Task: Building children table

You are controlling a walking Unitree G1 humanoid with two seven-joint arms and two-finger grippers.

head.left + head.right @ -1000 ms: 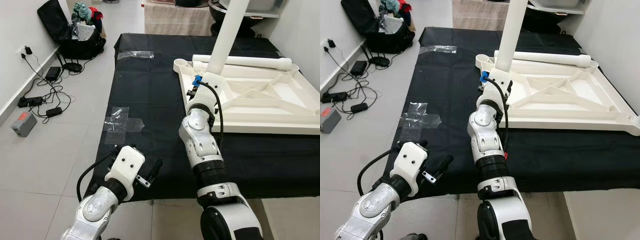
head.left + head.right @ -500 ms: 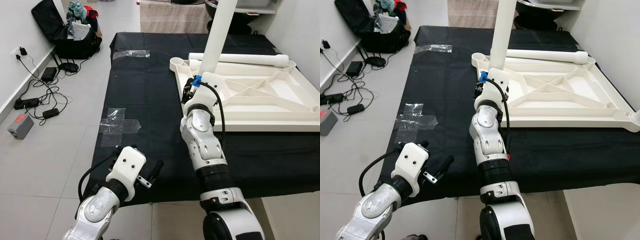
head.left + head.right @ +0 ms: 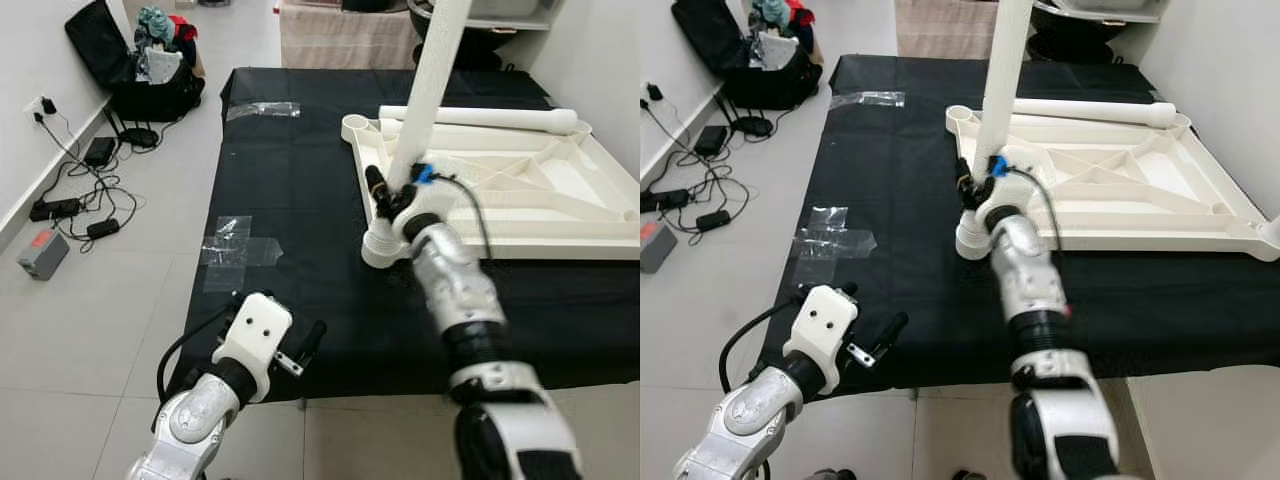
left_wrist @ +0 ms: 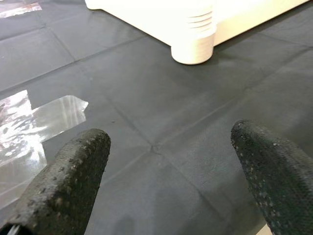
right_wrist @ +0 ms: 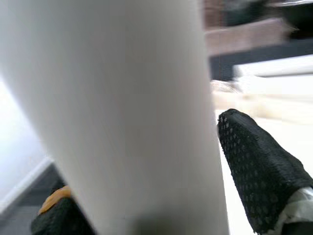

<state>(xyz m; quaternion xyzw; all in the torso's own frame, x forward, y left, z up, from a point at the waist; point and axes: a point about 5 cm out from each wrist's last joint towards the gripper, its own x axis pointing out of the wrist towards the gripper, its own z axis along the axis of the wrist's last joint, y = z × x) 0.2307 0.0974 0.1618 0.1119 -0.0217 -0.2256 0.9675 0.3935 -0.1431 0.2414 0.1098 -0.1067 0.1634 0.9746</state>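
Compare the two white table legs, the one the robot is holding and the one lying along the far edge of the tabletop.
The held leg stands nearly upright, leaning slightly; the loose leg lies flat. The held leg's lower end is at the near corner socket of the upside-down tabletop; the loose leg lies along its far rim, fitted nowhere. The right gripper has its jaws around the held leg; nothing grips the loose one. Both are plain white round tubes.

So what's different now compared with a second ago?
The right gripper, clamped on the upright white leg, has turned around it at the tabletop's near corner socket, the arm shifting rightward. The left gripper stays open over the black cloth; the upturned tabletop and spare leg stayed put.
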